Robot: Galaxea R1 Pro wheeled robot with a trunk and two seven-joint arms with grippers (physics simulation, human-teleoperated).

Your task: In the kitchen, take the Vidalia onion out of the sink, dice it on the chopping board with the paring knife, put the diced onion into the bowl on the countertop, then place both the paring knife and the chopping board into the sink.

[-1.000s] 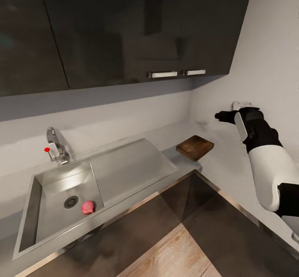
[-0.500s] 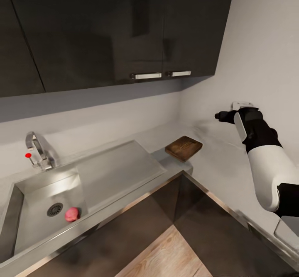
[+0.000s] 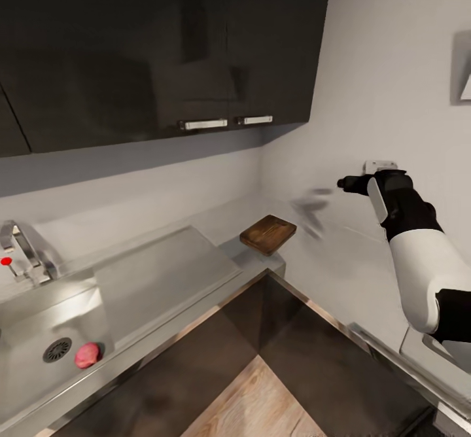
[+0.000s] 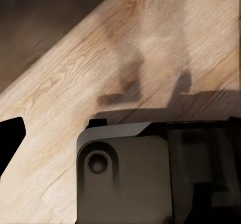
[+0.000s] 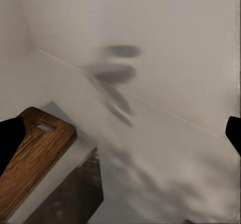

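Right gripper [image 3: 345, 182] hangs over the countertop [image 3: 340, 267], empty; we see its fingertips spread wide in the wrist view. Left gripper's state we cannot tell. Onion [image 3: 86, 354] sits in the sink [image 3: 163, 267] beside the drain: we judge it light, round, slippery, so grasp across its middle. Board [image 3: 267, 234] well apart.

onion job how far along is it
Nothing looks done yet. The onion sits whole in the sink beside the drain, and the chopping board lies bare on the countertop at the corner. Nothing is in hand: the right hand hangs empty above the countertop past the board. Left: fetch the onion, dice it, bowl it, then put knife and board in the sink.
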